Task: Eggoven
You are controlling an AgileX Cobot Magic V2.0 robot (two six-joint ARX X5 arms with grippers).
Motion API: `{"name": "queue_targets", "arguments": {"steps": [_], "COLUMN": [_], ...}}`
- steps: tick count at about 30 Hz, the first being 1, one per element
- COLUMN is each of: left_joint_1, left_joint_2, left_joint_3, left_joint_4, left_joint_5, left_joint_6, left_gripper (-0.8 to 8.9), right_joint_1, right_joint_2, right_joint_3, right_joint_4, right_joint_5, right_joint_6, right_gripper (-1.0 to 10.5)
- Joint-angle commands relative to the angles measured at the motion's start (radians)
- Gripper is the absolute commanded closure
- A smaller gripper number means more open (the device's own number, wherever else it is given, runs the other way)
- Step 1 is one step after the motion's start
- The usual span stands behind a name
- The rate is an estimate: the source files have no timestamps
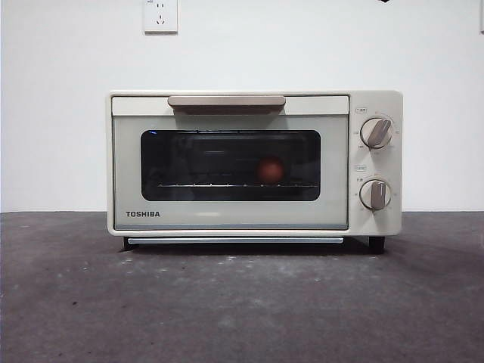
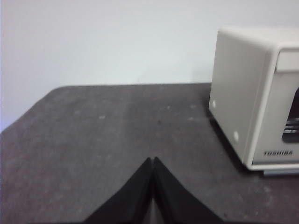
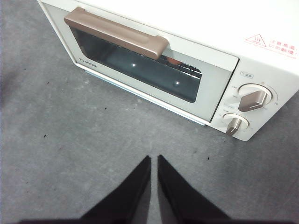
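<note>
The cream Toshiba toaster oven (image 1: pixel 227 215) stands on the dark table with its door shut. The reddish-brown egg (image 1: pixel 270 170) sits on the rack inside, seen through the dark glass window, right of its middle. The beige handle (image 1: pixel 226 101) runs along the door's top and two dials (image 1: pixel 376 133) are at the right. My left gripper (image 2: pixel 153 160) is shut and empty, low over the table beside the oven's left side (image 2: pixel 238 93). My right gripper (image 3: pixel 154 158) is shut and empty, above the table in front of the oven door (image 3: pixel 140 60). A sliver of the egg (image 3: pixel 174 60) shows under the handle.
A white wall with a power socket (image 1: pixel 160 15) rises behind the oven. The dark grey tabletop (image 1: pixel 227 310) stretches in front of the oven. The table's rounded far corner (image 2: pixel 51 93) shows in the left wrist view.
</note>
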Motion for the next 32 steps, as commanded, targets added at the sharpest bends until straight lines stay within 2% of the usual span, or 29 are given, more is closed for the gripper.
{"name": "queue_targets", "arguments": {"steps": [1, 4, 9, 32], "left_joint_1": [0.003, 0.003, 0.003, 0.003], "left_joint_2": [-0.015, -0.015, -0.015, -0.015], "left_joint_3": [-0.035, -0.069, -0.073, -0.072], "left_joint_4": [-0.002, -0.002, -0.097, -0.088], "left_joint_5": [0.0, 0.0, 0.0, 0.001], "left_joint_6": [-0.011, -0.022, -0.021, -0.024], "left_gripper": [8.06, 8.06, 8.06, 8.06], "right_joint_1": [0.01, 0.01, 0.01, 0.01], "right_joint_2": [0.007, 0.006, 0.006, 0.006], "right_joint_3": [0.01, 0.01, 0.01, 0.01], "right_joint_4": [0.01, 0.01, 0.01, 0.01], "right_joint_5": [0.005, 0.005, 0.005, 0.005], "right_joint_6": [0.01, 0.01, 0.01, 0.005], "right_gripper": [9.4, 9.4, 9.4, 9.4]}}
